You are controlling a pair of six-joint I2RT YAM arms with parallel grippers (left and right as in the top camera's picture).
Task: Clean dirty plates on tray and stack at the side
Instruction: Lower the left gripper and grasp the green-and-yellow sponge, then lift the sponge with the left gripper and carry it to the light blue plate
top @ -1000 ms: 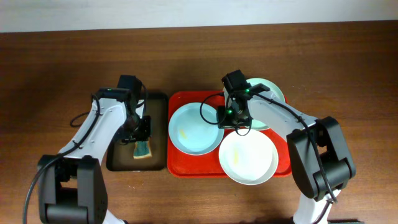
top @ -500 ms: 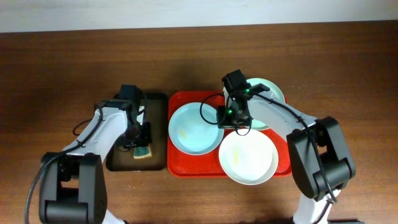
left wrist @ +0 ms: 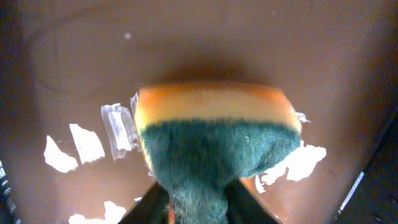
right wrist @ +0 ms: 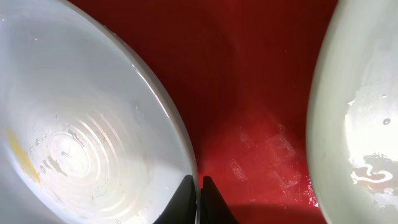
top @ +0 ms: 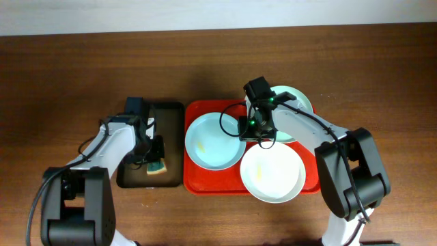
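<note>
Left wrist: my left gripper pinches the sponge by its green face, on the black tray. My right gripper is pressed onto the right rim of the pale blue plate, left on the red tray. Advice: firm the pinch before lifting and hold the plate steady.

pale green plate: partly hidden under right arm, upper right | sponge: lower end hidden in left pincer | pale blue plate: cut off left

Lying in tray: left plate, near plate to its right, far plate behind. Sponge lying in narrow tray leftward, between my left gripper fingers.
</note>
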